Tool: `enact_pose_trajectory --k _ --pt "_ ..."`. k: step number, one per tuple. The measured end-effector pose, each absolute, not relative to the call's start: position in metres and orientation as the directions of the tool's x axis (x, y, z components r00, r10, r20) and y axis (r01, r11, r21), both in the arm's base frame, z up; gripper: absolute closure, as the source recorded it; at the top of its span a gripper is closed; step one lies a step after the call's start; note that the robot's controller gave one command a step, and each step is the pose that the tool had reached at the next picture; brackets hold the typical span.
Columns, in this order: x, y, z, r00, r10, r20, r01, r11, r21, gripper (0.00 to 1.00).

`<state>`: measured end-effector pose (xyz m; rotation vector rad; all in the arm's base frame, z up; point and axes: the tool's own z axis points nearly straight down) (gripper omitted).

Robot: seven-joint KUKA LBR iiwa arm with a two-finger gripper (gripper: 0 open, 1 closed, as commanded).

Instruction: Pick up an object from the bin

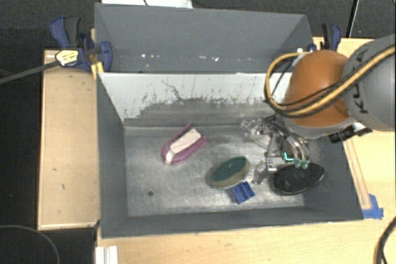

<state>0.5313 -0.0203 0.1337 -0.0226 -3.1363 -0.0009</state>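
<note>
My gripper [271,156] hangs low in the right part of the bin, under the orange cover. It sits between a dark green oval disc [227,171] on its left and a black round disc [299,178] on its right. A small blue block [242,193] lies just below and left of the gripper, against the green disc's lower edge. Nothing can be seen held in the gripper.
A pink and white oblong piece [181,145] lies tilted at the bin's middle left, apart from the others. The bin's sloping walls rise close behind and to the right of the gripper.
</note>
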Motion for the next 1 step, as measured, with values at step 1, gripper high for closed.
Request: enact_pose_trajectory --k 1 --pt "0.535 -0.0072 0.0964 -0.993 0.115 -0.012 0.115 0.993 0.0 0.0"
